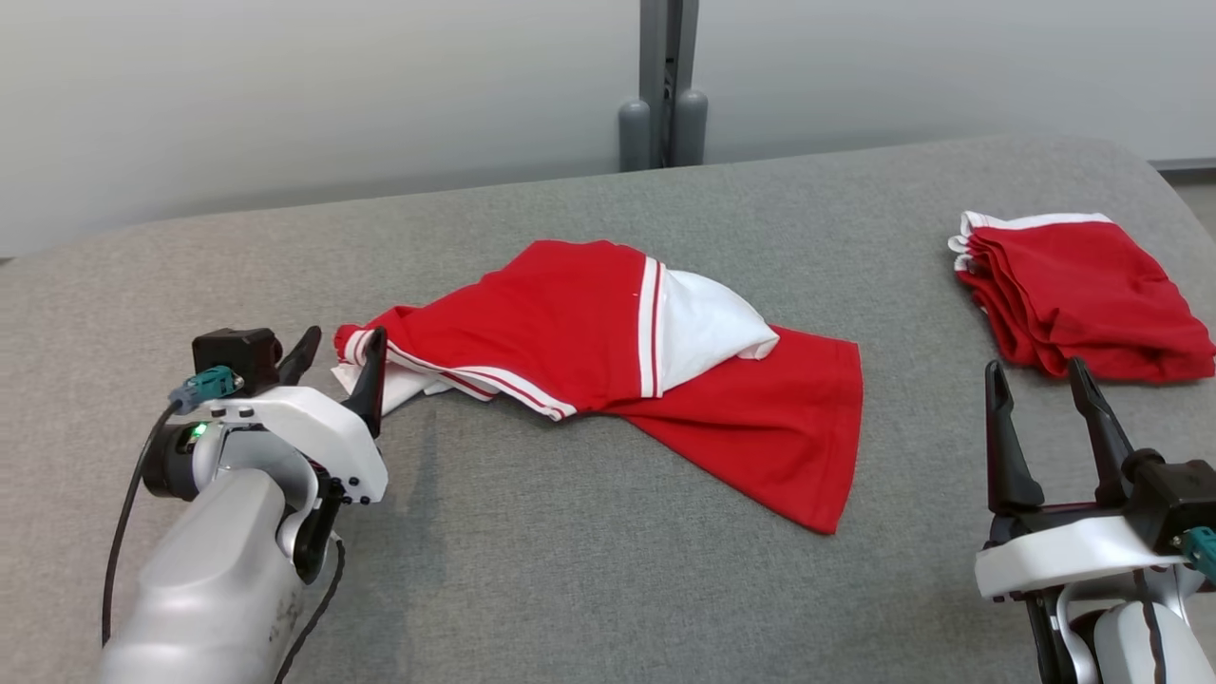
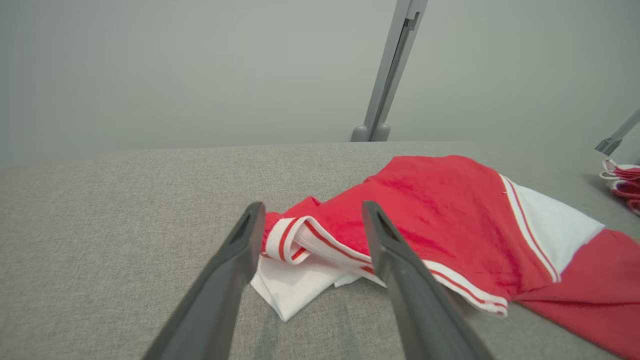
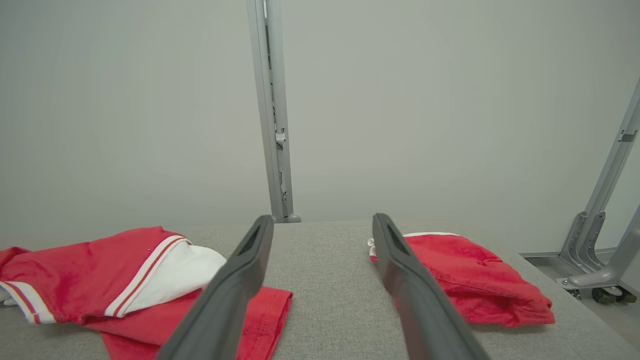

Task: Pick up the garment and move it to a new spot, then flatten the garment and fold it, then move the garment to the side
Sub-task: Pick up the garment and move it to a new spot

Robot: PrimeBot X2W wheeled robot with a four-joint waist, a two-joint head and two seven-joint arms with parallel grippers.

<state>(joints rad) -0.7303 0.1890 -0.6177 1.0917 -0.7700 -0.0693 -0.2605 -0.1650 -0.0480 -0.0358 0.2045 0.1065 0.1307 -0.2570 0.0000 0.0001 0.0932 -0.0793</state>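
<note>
A red garment (image 1: 589, 332) with white panels and red-and-white striped trim lies crumpled in the middle of the grey table (image 1: 532, 589). My left gripper (image 1: 340, 350) is open at the garment's left end, its fingers straddling the striped trim and white corner (image 2: 295, 287) without holding them. The same garment (image 2: 440, 215) spreads to the right in the left wrist view, where my left gripper (image 2: 311, 214) has nothing clamped. My right gripper (image 1: 1040, 375) stands open at the lower right, apart from the garment (image 3: 145, 280). In its own view the right gripper (image 3: 322, 222) is empty.
A stack of folded red garments (image 1: 1083, 290) with white edging lies at the table's right side, just beyond my right gripper; the stack (image 3: 470, 275) also shows in the right wrist view. A grey post (image 1: 665, 85) stands behind the table's far edge.
</note>
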